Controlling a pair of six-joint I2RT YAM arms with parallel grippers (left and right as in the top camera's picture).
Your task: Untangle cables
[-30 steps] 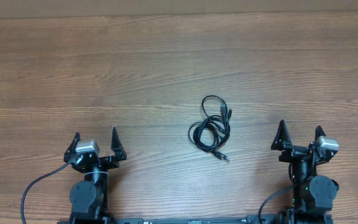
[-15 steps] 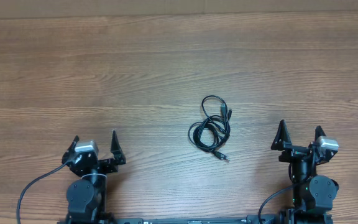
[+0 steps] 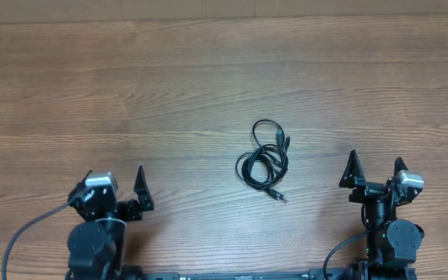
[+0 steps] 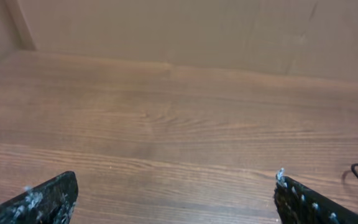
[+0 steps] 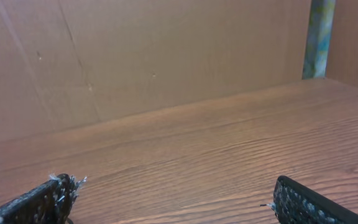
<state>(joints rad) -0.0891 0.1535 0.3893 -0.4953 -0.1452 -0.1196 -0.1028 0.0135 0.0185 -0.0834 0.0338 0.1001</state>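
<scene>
Left gripper (image 3: 113,177): jaws spread wide, nothing between them. Its wrist view shows both fingertips low at the frame corners with bare table (image 3: 208,78) in the gap. The gripper sits close to the base, at the table's 7 o'clock edge, and touches no cord.

Right gripper (image 3: 375,159): jaws likewise apart and empty. It is parked at the 5 o'clock edge. Its wrist view shows only wood and the back wall.

Cables (image 3: 264,161): one small black knot of overlapping loops, lying flat on the table just off centre toward 4 o'clock. It lies between the two grippers and well apart from both. From the left gripper it lies at about 3 o'clock, from the right gripper at about 9 o'clock. One plug (image 3: 284,142) shows at the knot's 1 o'clock side. A second plug (image 3: 280,196) trails out at 5 o'clock. How many cords make up the knot cannot be told. One loop edge just enters the left wrist view at 3 o'clock.

Progress, as judged: none. The loops remain crossed and no cord is held or laid out separately. Left to do: the approach, a first grasp, pulling the loops apart and laying the cords out singly.
</scene>
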